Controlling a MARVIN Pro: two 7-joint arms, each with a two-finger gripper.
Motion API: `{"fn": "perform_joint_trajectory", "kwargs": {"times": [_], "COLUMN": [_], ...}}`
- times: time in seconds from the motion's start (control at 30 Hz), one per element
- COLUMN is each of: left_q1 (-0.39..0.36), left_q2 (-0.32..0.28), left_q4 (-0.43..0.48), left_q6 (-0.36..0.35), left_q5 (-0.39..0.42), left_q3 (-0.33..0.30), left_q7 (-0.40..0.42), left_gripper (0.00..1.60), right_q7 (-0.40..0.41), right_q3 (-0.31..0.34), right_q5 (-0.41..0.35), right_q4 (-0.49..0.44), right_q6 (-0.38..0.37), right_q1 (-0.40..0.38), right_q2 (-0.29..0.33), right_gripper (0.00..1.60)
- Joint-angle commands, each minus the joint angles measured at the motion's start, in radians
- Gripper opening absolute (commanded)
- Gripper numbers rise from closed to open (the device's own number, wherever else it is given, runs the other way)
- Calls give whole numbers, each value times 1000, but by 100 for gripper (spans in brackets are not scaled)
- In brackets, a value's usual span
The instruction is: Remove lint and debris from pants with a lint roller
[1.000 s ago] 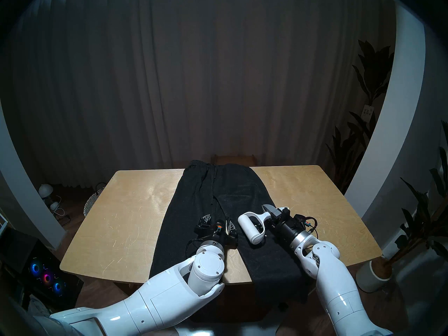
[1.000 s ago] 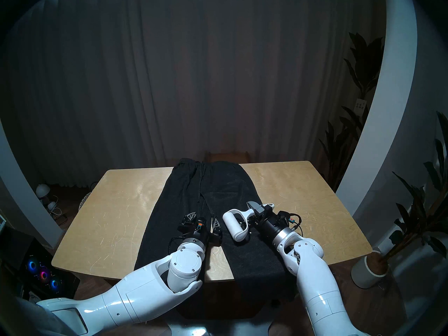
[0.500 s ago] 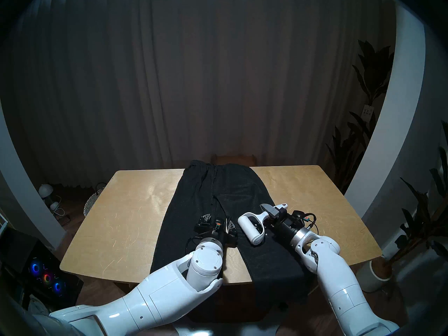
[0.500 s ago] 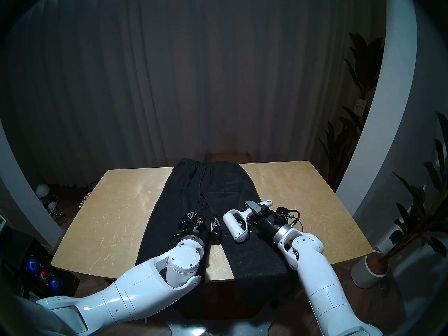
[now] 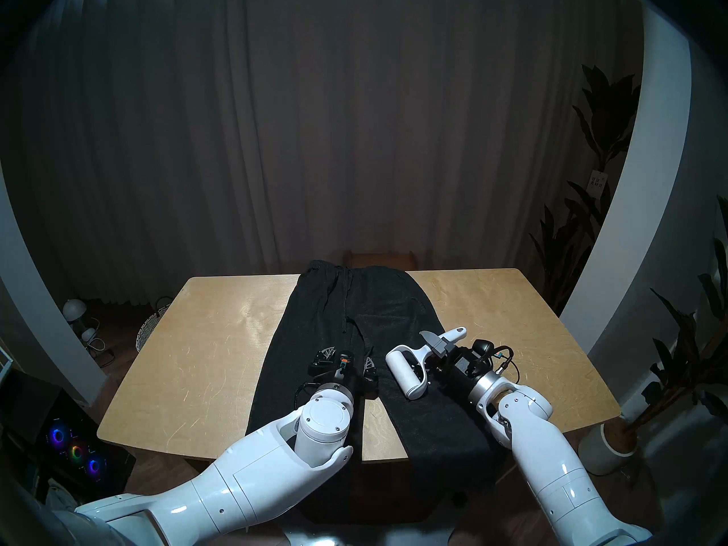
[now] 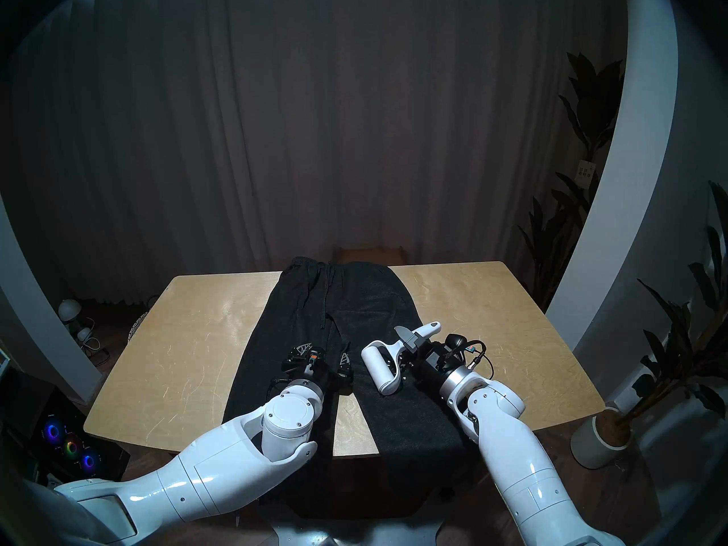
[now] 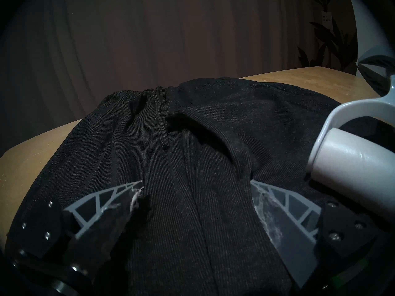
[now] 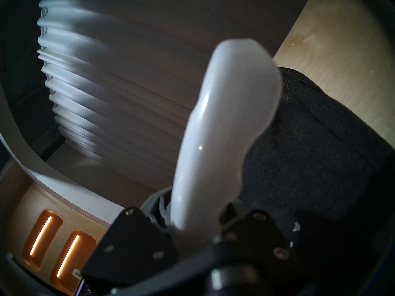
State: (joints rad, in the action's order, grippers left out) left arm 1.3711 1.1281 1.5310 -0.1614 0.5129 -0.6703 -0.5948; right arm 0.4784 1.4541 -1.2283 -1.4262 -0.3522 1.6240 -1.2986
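Note:
The dark charcoal pants (image 5: pixel 378 309) lie flat down the middle of the table, waistband at the far edge and legs hanging over the near edge. My right gripper (image 5: pixel 439 346) is shut on the handle of the white lint roller (image 5: pixel 403 372). Its roll rests on the right leg of the pants. In the right wrist view the handle (image 8: pixel 224 129) fills the middle, with a few white lint flecks (image 8: pixel 296 226) on the fabric beside it. My left gripper (image 5: pixel 348 358) is open, its fingers (image 7: pixel 111 201) spread on the pants near the crotch, just left of the roller (image 7: pixel 350 158).
The wooden table (image 5: pixel 212 336) shows bare wood on both sides of the pants. A potted plant (image 5: pixel 608 446) stands off the near right corner. A woven basket (image 5: pixel 147 328) and a lamp sit on the floor at left. A wooden chair (image 5: pixel 378 255) stands behind the table.
My left arm has drawn a little to the left and back over the pants. My right wrist has turned, so the roller handle points more upward. The roll has shifted only slightly.

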Motion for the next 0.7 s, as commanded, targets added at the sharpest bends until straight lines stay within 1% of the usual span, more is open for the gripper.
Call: {"fn": "perform_joint_trajectory", "kwargs": {"times": [0.0,0.13,0.17,0.27,0.3,0.47,0.67], "left_q1": [9,13,11,11,7,7,-5], "left_q2": [-59,-74,-75,-80,-83,-79,-64], "left_q4": [31,42,46,47,49,45,32], "left_q6": [28,33,13,11,-5,-15,-34], "left_q5": [20,23,21,26,24,30,27], "left_q3": [-16,-10,-6,-4,2,2,10], "left_q7": [54,80,75,88,93,95,96], "left_gripper": [160,160,160,160,160,160,160], "right_q7": [-59,-99,-111,-123,-123,-114,-75], "right_q3": [-1,-4,-1,-1,-1,8,26], "right_q5": [40,63,63,68,71,73,69], "right_q4": [-81,-111,-118,-126,-127,-117,-81], "right_q6": [55,71,73,78,82,83,73], "right_q1": [32,47,52,58,59,62,49], "right_q2": [-14,-12,-14,-13,-12,-1,26], "right_gripper": [0,0,0,0,0,0,0]}}
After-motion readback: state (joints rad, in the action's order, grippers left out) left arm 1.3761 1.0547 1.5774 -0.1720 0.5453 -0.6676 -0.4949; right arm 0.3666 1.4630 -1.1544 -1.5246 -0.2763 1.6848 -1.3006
